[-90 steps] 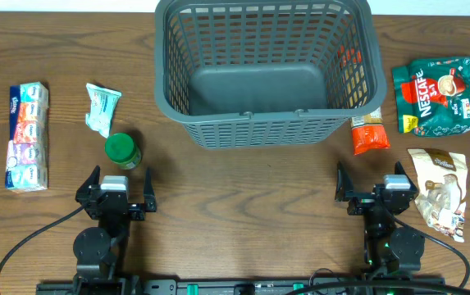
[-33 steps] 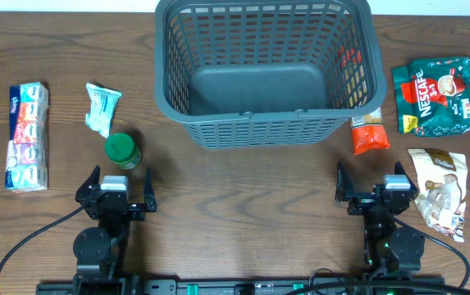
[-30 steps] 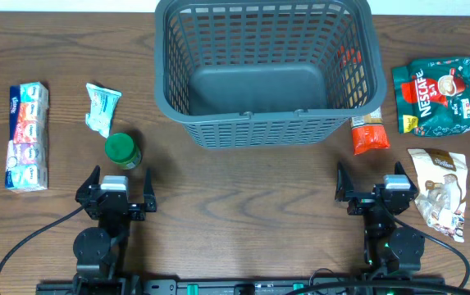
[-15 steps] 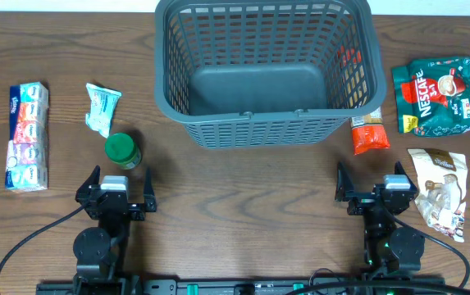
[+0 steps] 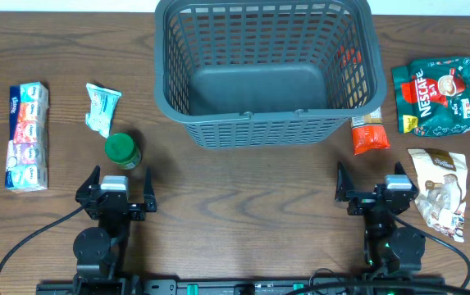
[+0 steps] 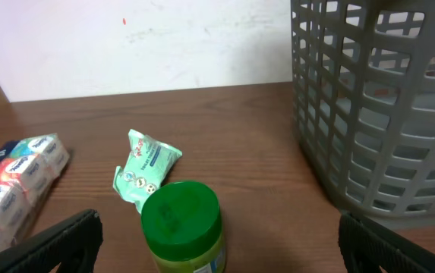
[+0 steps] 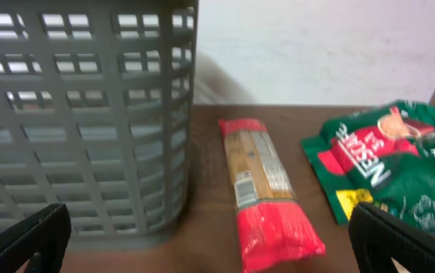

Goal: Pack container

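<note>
The dark grey lattice basket (image 5: 267, 70) stands at the table's back centre and holds nothing; it also shows in the left wrist view (image 6: 384, 114) and the right wrist view (image 7: 80, 129). My left gripper (image 5: 113, 190) is open and empty at the front left, just in front of a green-lidded jar (image 5: 123, 150) (image 6: 183, 224). My right gripper (image 5: 378, 188) is open and empty at the front right, facing a red and tan packet (image 5: 369, 133) (image 7: 266, 189).
A tissue multipack (image 5: 27, 135) (image 6: 12, 182) and a small mint sachet (image 5: 102, 108) (image 6: 143, 167) lie at the left. A green Nescafe bag (image 5: 442, 94) (image 7: 388, 163) and a beige snack bag (image 5: 440, 192) lie at the right.
</note>
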Action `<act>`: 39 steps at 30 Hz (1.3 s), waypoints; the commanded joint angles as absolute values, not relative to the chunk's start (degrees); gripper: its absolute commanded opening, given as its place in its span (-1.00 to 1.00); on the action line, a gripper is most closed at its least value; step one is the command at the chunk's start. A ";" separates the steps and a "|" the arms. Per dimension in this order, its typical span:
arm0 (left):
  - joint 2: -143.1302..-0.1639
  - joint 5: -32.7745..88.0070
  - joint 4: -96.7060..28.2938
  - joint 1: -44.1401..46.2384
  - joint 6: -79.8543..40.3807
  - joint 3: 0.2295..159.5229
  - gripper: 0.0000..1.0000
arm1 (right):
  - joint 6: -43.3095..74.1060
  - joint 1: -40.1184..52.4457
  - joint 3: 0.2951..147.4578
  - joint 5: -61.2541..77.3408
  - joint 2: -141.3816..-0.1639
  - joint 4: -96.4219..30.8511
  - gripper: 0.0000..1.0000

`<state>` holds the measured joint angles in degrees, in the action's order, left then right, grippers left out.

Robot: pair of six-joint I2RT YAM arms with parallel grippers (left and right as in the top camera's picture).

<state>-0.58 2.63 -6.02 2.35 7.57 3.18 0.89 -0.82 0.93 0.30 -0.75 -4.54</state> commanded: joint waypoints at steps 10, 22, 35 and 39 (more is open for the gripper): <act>-0.23 2.55 -6.55 2.37 7.90 1.56 0.98 | 2.33 -0.47 25.74 -12.80 -15.59 -13.47 0.98; -0.23 2.55 -6.55 2.37 7.90 1.56 0.97 | -0.93 -4.95 71.72 -14.11 -50.28 -38.79 0.99; -0.23 2.55 -6.55 2.37 7.90 1.56 0.97 | -1.37 -12.51 111.00 -12.01 -76.95 -66.70 0.98; -0.23 2.55 -6.55 2.37 7.90 1.56 0.97 | -4.71 -12.51 110.91 -11.99 -76.90 -66.96 0.98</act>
